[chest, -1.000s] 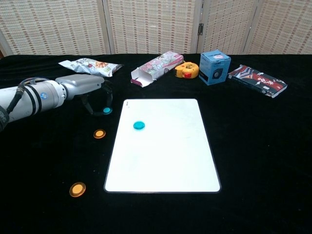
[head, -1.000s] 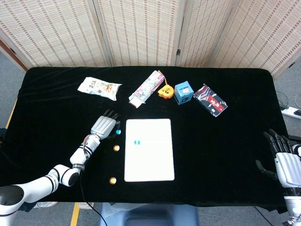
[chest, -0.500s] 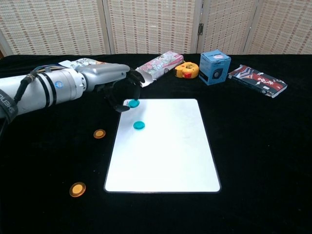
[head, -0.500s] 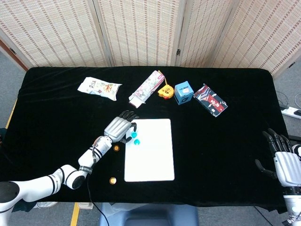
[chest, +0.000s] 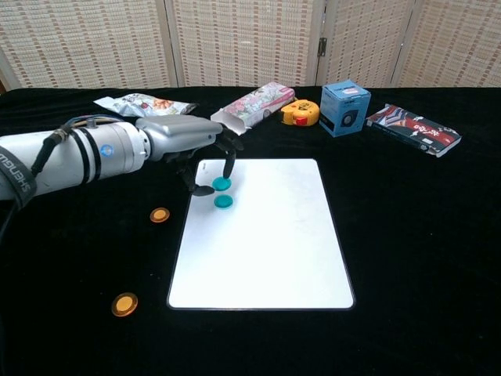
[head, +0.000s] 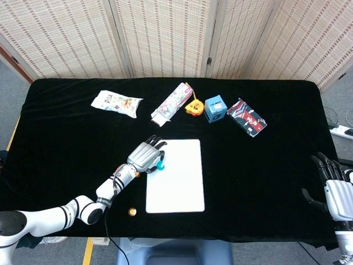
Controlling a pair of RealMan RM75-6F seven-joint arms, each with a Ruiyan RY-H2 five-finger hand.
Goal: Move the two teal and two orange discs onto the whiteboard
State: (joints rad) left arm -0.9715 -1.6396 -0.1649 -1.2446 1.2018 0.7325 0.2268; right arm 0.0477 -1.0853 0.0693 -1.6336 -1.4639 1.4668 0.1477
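My left hand (chest: 192,145) reaches over the far-left corner of the whiteboard (chest: 266,251) and pinches a teal disc (chest: 221,184) just above the board. The second teal disc (chest: 224,201) lies flat on the board right beside it. Both orange discs lie on the black cloth left of the board, one (chest: 160,215) nearer the hand and one (chest: 124,304) by the front edge. In the head view my left hand (head: 148,155) covers one teal disc; the other teal disc (head: 160,165) shows, and one orange disc (head: 132,211). My right hand (head: 335,190) hangs open, far right.
Along the back of the table lie a snack bag (chest: 141,106), a pink carton (chest: 250,107), a yellow tape measure (chest: 301,112), a blue box (chest: 344,108) and a dark packet (chest: 415,129). My left forearm (chest: 70,160) stretches across the cloth on the left.
My left hand has carried the teal disc from the cloth rightward over the whiteboard's corner, holding it beside the other teal disc. The right hand has barely moved.
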